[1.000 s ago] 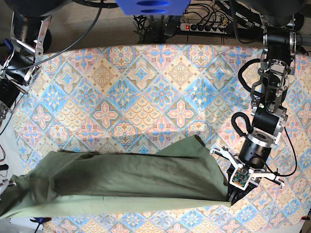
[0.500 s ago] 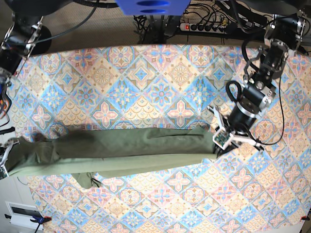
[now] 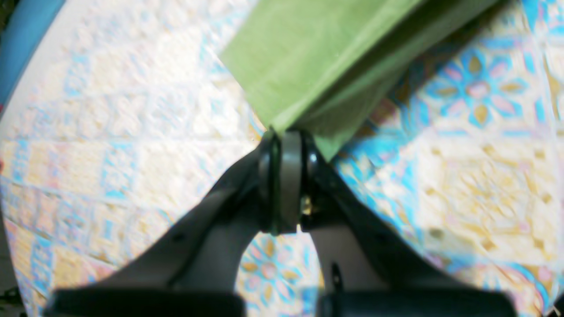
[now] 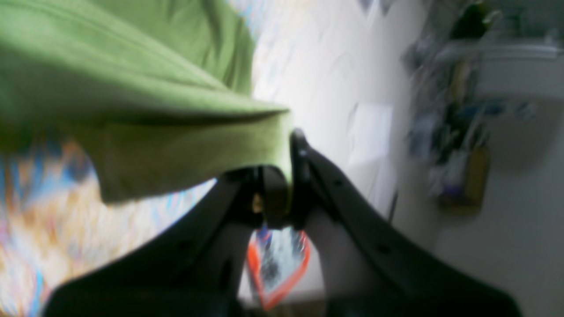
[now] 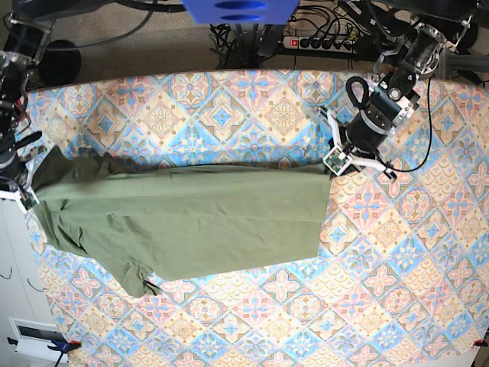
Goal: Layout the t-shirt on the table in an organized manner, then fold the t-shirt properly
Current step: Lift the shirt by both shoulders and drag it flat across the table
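The olive-green cotton t-shirt (image 5: 191, 222) now lies spread wide across the blue, pink and cream diamond-tiled table cloth (image 5: 252, 122); half a second ago I saw a narrow folded band. My left gripper (image 3: 284, 145) is clamped on its corner, my right gripper (image 4: 282, 189) pinches the opposite edge.

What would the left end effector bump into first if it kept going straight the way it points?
The t-shirt. The left end effector is already shut on its corner, so more green cloth lies right ahead, with the table underneath. Depth is hard to judge here.
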